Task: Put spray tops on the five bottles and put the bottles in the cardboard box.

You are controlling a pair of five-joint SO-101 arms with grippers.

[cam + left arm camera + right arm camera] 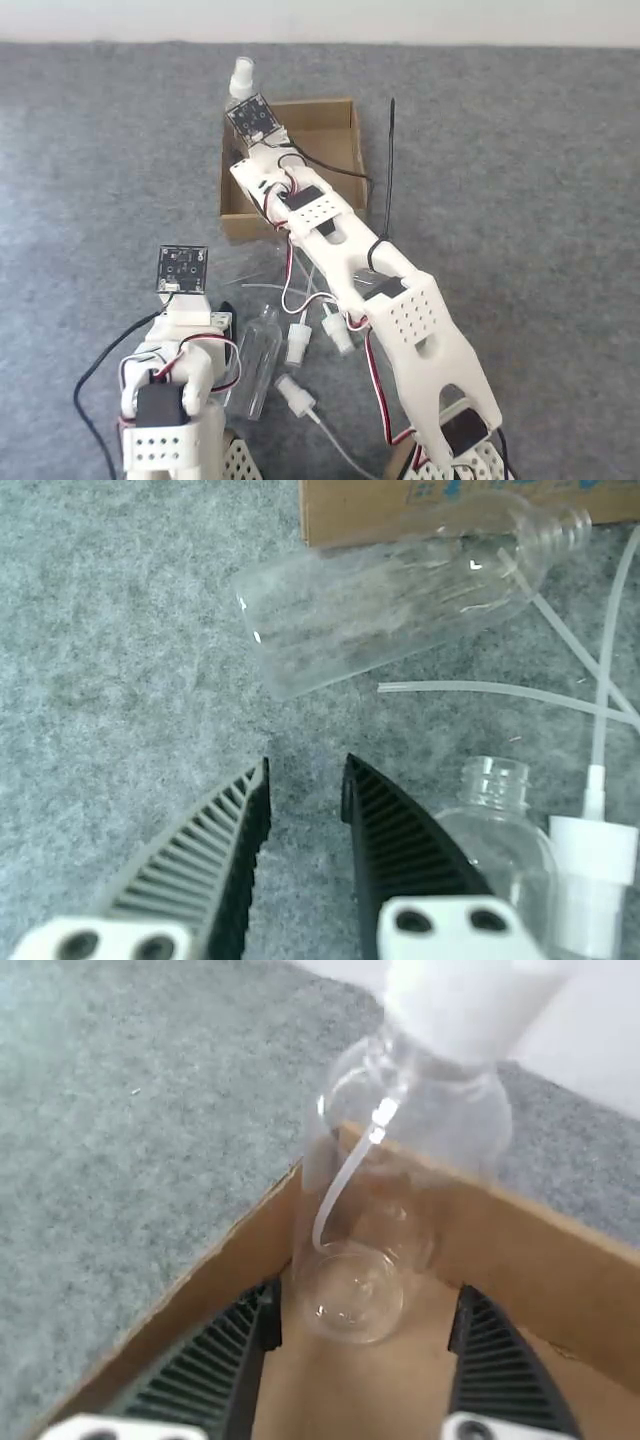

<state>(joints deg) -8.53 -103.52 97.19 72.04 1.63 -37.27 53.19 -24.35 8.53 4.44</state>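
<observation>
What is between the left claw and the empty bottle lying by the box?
Grey carpet and part of a white tube lie between the left gripper and that lying bottle, in the left wrist view.

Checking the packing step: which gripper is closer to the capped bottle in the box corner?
Right. The right gripper is open around the capped bottle at the cardboard box corner. The left gripper is over the carpet outside the box, beside an uncapped bottle.
</observation>
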